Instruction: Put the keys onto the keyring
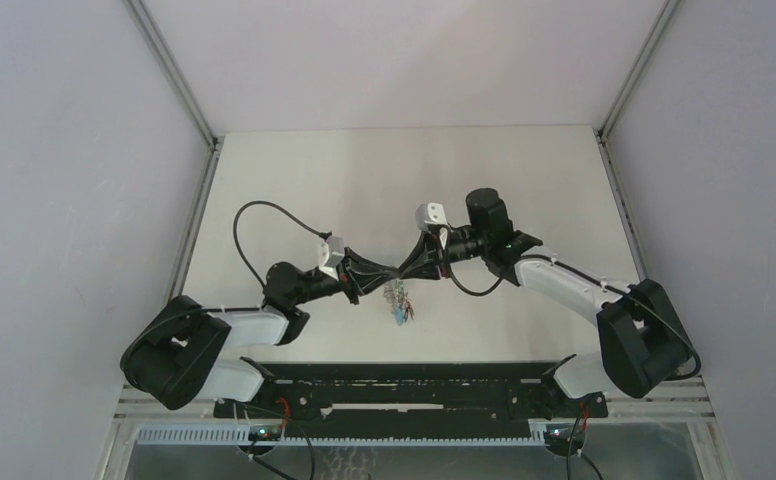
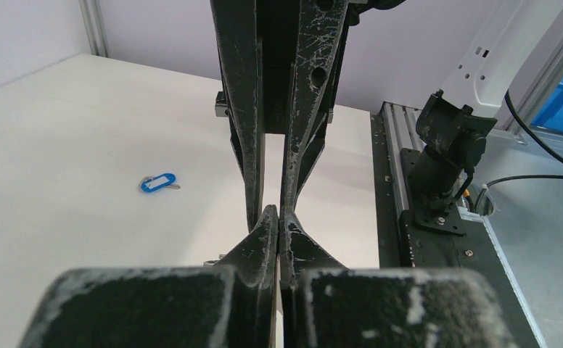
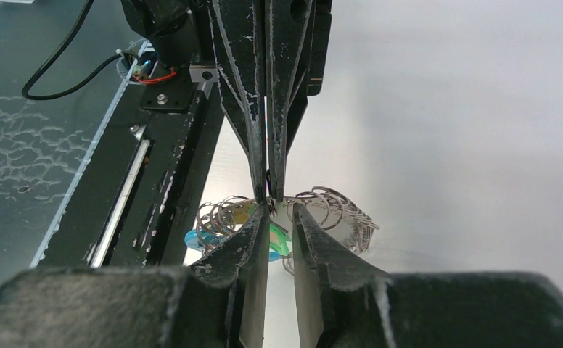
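Overhead view: my two arms meet tip to tip above the middle of a pale worktop (image 1: 364, 180). The keyring (image 1: 396, 292) hangs in the air just below that meeting point, clear of the surface, as a small tangle of silver loops with coloured specks at its lower end.

The left gripper (image 3: 268, 190) is clenched, its fingers pressed flat together. The bunch hangs from its tips, so I judge it is pinching the thin wire. The right gripper (image 3: 280, 217) faces it with its fingers a narrow gap apart, and I can make out nothing pinched between them.

I expect this to handle as a light, loose load. The wire should be stiff but thin and slippery, and the links and keys (image 3: 277, 238) will likely swing and snag. My best hold would be bare wire close to where a key must slide on, not the dangling fringe. For a key, I would take the flat plastic tag.

The right wrist view alone shows detail: overlapping silver rings fanned to both sides of the fingertips, with green and blue tags tucked behind. The left wrist view hides the bunch behind its own fingers, but only it shows a blue-tagged key (image 2: 157, 182) lying loose on the worktop, well apart from the arms. I cannot find that key in the overhead view.
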